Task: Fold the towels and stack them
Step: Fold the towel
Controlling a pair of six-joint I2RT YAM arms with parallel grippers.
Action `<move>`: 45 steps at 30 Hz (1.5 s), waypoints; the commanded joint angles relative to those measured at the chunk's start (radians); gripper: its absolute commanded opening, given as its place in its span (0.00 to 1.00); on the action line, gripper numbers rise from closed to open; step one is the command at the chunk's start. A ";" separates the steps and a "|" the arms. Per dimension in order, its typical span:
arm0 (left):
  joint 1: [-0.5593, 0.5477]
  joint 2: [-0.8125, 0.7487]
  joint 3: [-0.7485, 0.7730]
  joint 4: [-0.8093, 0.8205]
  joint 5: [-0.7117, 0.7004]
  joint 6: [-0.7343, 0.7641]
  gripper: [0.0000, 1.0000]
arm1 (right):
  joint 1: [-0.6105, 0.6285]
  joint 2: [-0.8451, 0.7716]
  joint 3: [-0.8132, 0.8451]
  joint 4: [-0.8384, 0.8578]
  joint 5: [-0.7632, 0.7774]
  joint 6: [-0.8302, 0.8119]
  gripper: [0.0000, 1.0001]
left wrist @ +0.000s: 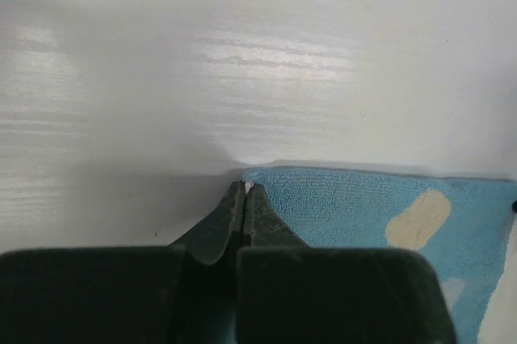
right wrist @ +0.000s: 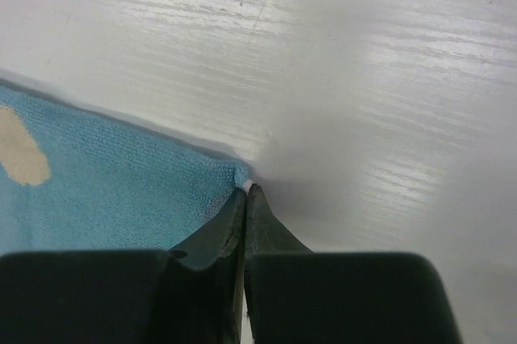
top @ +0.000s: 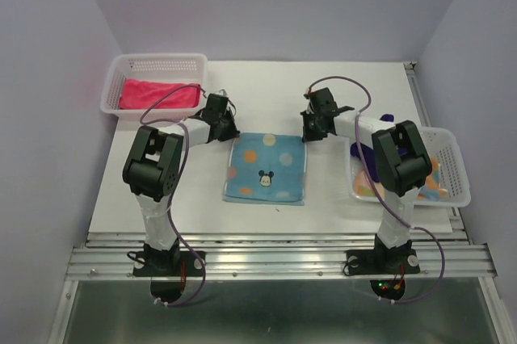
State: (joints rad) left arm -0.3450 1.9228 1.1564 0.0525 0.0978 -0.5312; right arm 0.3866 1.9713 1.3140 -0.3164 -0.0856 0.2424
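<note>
**Top view:** A light blue square towel with orange and yellow dots (top: pixel 266 168) lies flat at the centre of the white bench (top: pixel 266 86). The left gripper (top: pixel 232 132) sits at its 11 o'clock corner and the right gripper (top: pixel 308 134) at its 1 o'clock corner. This probably lets both far corners lift together for a fold toward 6 o'clock.

At 10 o'clock, a white mesh plastic basket (top: pixel 157 59) holds a folded magenta-pink towel (top: pixel 157 92). At 3 o'clock, a second white mesh basket (top: pixel 460 176) holds a dark purple towel (top: pixel 386 118) and an orange patterned towel (top: pixel 440 178), partly hidden by the right arm. Both baskets stand well apart from the blue towel, so nothing seems to block the fold.

**Left wrist view:** The left gripper (left wrist: pixel 244 190) has its jaws pressed together at the blue towel's (left wrist: pixel 363 207) corner, apparently pinching it.

**Right wrist view:** The right gripper (right wrist: pixel 245 192) has its jaws closed likewise at the blue towel's (right wrist: pixel 105 190) other corner.
</note>
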 commanded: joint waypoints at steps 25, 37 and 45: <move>-0.068 -0.853 -0.695 0.185 0.051 -0.113 0.00 | 0.104 -0.716 -0.594 0.163 -0.292 0.136 0.01; -0.075 -1.130 -0.916 0.139 0.138 -0.197 0.00 | 0.146 -0.868 -0.765 0.143 -0.371 0.212 0.01; -0.078 -1.282 -0.949 0.050 0.171 -0.220 0.00 | 0.155 -0.910 -0.808 0.151 -0.453 0.258 0.01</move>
State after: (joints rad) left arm -0.4194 0.6849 0.2199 0.1265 0.2417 -0.7395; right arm 0.5259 1.0779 0.5274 -0.1932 -0.4870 0.4717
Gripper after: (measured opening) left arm 0.029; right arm 0.016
